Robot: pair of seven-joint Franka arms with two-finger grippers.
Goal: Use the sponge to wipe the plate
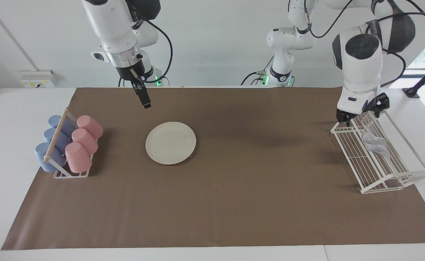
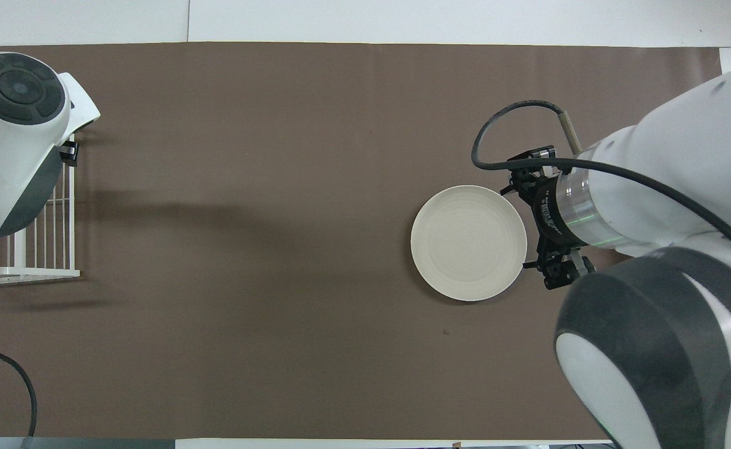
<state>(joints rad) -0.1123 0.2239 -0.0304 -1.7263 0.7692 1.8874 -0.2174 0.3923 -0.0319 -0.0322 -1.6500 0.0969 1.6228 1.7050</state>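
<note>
I see the plate (image 1: 170, 143) flat on the mat. My right gripper (image 1: 144, 99) hangs over the mat beside the plate, jaws apart, empty. My left gripper (image 1: 361, 110), open and pointing down, hovers over the rack (image 1: 381, 174) holding the sponge (image 1: 375, 143), well apart from the plate.

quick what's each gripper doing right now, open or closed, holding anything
Left gripper: open, empty, over the white rack holding the sponge.
Right gripper: open, empty, in the air near the plate.

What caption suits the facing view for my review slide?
Both grippers open: left gripper over rack holding sponge; right gripper above mat near plate.
</note>
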